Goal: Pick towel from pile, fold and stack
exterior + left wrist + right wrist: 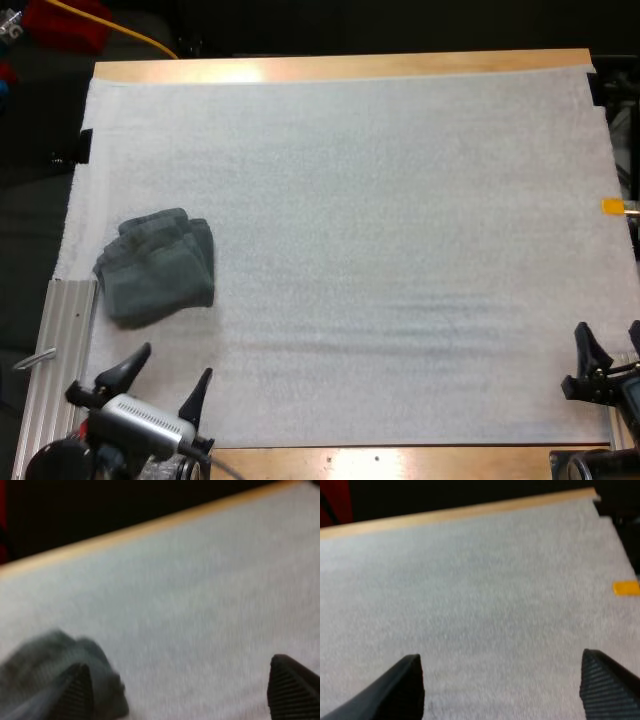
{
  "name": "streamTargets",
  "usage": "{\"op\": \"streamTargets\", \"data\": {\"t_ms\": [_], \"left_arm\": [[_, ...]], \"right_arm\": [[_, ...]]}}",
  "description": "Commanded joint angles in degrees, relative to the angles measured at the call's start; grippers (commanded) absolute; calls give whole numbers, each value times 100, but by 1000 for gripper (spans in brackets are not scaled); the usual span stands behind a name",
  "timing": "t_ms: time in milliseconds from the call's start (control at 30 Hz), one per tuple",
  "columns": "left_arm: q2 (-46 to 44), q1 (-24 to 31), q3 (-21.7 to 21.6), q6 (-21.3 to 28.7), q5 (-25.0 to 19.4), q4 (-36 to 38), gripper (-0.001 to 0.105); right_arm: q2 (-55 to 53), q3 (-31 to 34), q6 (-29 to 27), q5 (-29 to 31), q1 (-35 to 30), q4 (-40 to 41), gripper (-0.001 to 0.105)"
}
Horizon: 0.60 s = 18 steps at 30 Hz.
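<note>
Towel [157, 267] at the mat's [400, 250] left edge; left gripper [176, 360] released near it, right gripper [608, 327] released, half cut off at the near-right corner.

Left gripper [177, 360], right gripper [608, 328]: fingers [133, 363] apart.

Wooden table [340, 67] under a white mat [400, 260] — ribbed metal rail [62, 340] along its left side, darkness beyond

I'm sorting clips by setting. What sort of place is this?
Probably a robot lab or test bench rather than a home. The left gripper and right gripper, both open, sit at a wooden table covered by a white mat, which holds one dark grey-green towel.
</note>
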Motion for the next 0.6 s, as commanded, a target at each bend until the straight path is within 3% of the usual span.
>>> {"op": "streamTargets", "data": {"t_ms": [0,300,567], "left_arm": [[-802,-9,89,-9,-52,-139,69],[-802,-9,540,-29,-10,-162,69],[-802,-9,577,-45,-10,-167,69]], "right_arm": [[-265,50,-20,29,-23,-58,64],[-258,565,-20,29,-23,100,64],[-258,649,-20,34,-23,285,64]]}}
